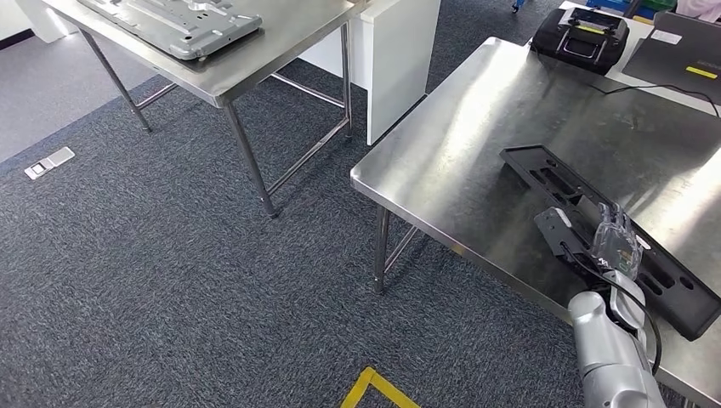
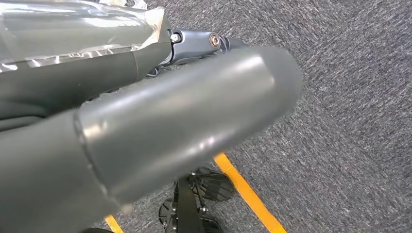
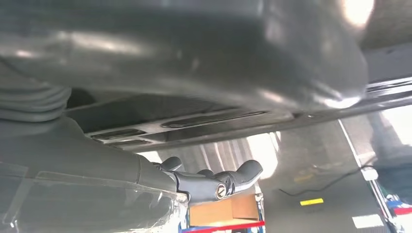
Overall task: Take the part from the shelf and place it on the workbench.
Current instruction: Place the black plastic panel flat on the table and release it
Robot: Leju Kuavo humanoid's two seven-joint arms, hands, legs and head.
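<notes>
The long black slotted part [image 1: 553, 174] lies flat on the steel workbench [image 1: 459, 144], running from its middle toward the near right corner. My right hand [image 1: 615, 242] hovers over the part's near half, at its edge. In the right wrist view the part [image 3: 194, 121] sits between the thick thumb [image 3: 194, 58] and the dark fingers [image 3: 218, 182], and bright table shows in the gap between the fingers and the part. My left hand [image 2: 184, 121] hangs over the carpet, fingers stretched out, with nothing in it.
A second steel table at the back left carries a grey metal plate [image 1: 178, 21]. A white panel [image 1: 400, 59] stands between the tables. A black case [image 1: 582, 38], a grey laptop [image 1: 680, 51] and a cable [image 1: 646, 89] lie beyond the workbench's far edge. Yellow tape [image 1: 374, 387] marks the carpet.
</notes>
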